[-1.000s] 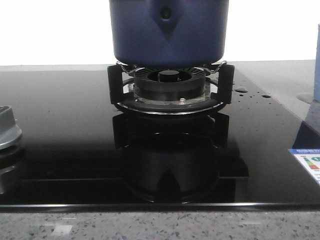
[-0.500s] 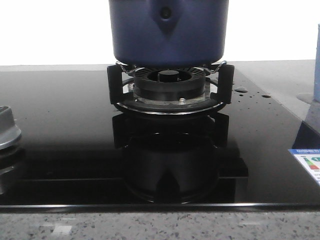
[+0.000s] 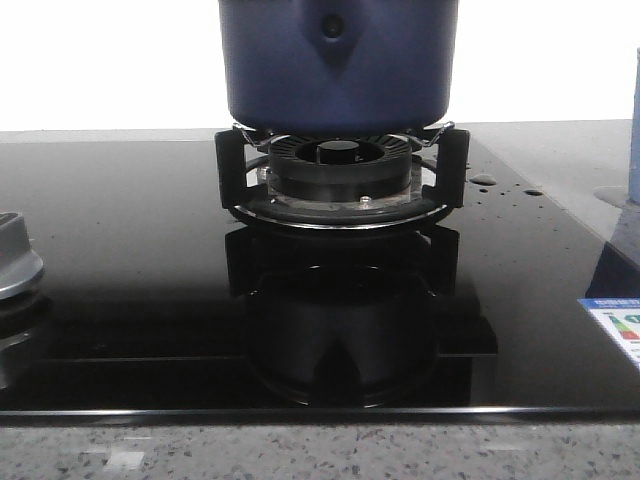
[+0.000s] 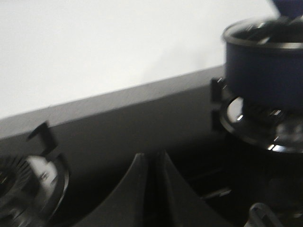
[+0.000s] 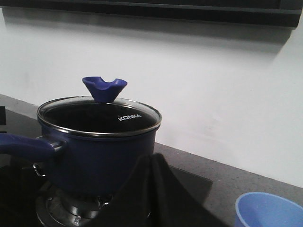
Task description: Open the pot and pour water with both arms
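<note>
The navy pot (image 3: 338,65) sits on the burner grate (image 3: 340,175) of the black glass cooktop (image 3: 130,250), its glass lid (image 5: 97,116) with blue knob (image 5: 104,88) still on. Left tool (image 4: 150,163) and right tool (image 5: 152,165) both show fingers pressed together, holding nothing. A pale blue cup (image 5: 267,210) stands on the counter (image 5: 227,177) beside the cooktop.

The wide dark navy-blue metal pot (image 3: 338,65) has a smooth, satin enamel-like coat that carries soft highlights. Its clear glass lid (image 5: 98,116) is glossy, edged with a bright polished metal rim, and topped by a matt blue knob (image 5: 104,88) of a rubbery-looking material. The black glass cooktop (image 3: 130,260) is mirror-glossy, reflecting the matt black metal pan support (image 3: 340,185), and bears a few water droplets. The speckled grey stone-like countertop edge (image 3: 320,450) appears smooth. The pale blue cup (image 5: 267,210) looks like matt plastic.
</note>
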